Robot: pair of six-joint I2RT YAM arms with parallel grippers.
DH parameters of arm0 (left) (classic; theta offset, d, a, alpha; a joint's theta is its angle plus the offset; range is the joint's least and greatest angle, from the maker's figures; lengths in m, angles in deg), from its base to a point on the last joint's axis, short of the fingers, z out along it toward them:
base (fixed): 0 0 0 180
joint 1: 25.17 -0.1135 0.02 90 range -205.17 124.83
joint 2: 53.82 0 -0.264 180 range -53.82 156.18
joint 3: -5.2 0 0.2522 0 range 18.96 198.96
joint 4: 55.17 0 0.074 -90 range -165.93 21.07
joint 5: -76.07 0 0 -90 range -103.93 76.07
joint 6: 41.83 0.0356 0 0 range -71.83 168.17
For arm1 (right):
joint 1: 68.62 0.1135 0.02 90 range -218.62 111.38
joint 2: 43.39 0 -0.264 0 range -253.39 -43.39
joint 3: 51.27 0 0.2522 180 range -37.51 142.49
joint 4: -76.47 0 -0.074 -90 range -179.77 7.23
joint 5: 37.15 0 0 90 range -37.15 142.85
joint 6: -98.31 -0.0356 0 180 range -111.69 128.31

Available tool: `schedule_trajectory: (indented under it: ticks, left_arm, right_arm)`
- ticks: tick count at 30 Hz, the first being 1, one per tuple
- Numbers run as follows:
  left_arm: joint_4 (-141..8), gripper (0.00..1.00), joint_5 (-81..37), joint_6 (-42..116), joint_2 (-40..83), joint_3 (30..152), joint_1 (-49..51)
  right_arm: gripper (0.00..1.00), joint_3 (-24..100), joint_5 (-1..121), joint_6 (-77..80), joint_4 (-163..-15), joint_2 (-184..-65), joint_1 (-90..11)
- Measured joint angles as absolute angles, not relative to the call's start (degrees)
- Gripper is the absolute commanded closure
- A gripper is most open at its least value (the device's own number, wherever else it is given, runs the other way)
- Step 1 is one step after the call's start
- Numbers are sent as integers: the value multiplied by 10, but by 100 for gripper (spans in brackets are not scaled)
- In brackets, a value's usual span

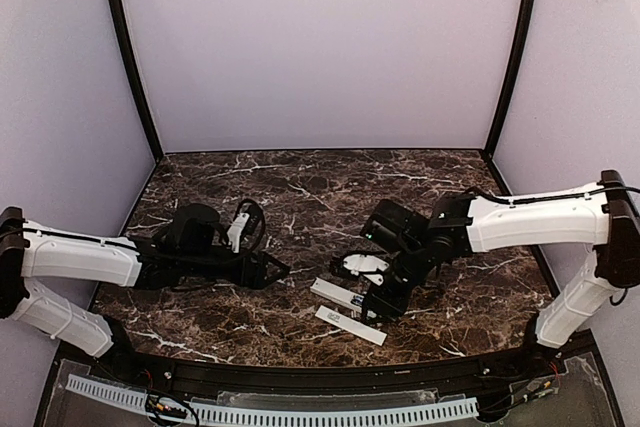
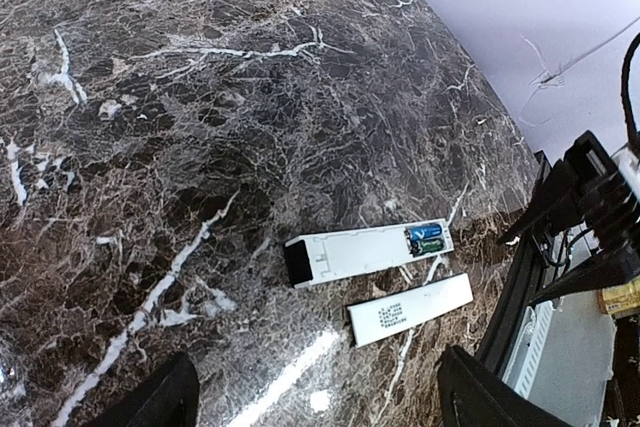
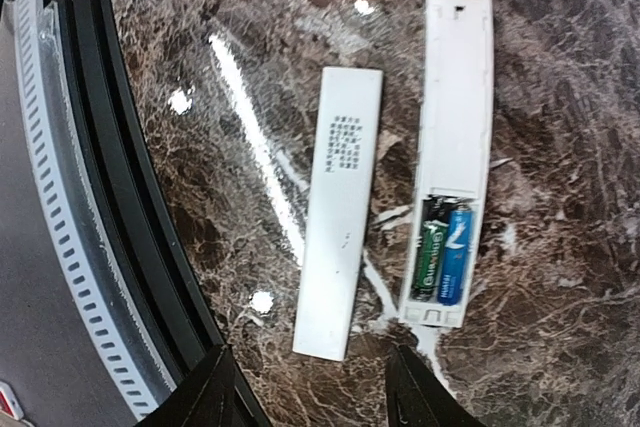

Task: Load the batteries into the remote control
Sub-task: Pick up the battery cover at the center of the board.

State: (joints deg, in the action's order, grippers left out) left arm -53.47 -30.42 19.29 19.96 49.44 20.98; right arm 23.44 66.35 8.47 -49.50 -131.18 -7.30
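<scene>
The remote control (image 3: 455,97) lies back-up on the marble table, its battery bay uncovered. Two batteries sit side by side in the bay: a blue one (image 3: 455,257) and a green one (image 3: 430,259). The remote also shows in the left wrist view (image 2: 350,252), with a dark patch at its left end, and in the top view (image 1: 333,293). My right gripper (image 3: 310,397) is open and empty, hovering just above the bay end of the remote; in the top view (image 1: 385,299) it partly hides that end. My left gripper (image 2: 320,407) is open and empty, off to the left of the remote (image 1: 272,270).
The loose white battery cover (image 3: 338,212) lies beside the remote, on the side toward the front edge (image 1: 350,325). A black rail (image 3: 110,197) runs along the table's near edge. Dark marble table (image 1: 300,187) stretches behind, walled by lilac panels.
</scene>
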Motion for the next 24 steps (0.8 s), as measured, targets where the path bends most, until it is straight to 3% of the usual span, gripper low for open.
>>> schedule_trajectory:
  ticks: [9,24]
  left_arm:
    - [-554,14,-278,192,187,494,210]
    - [-628,7,-180,180,64,494,203]
  right_arm:
    - [52,333,646,47,-410,-1435,-23]
    - [59,451,611,30,-363,-1575,-16]
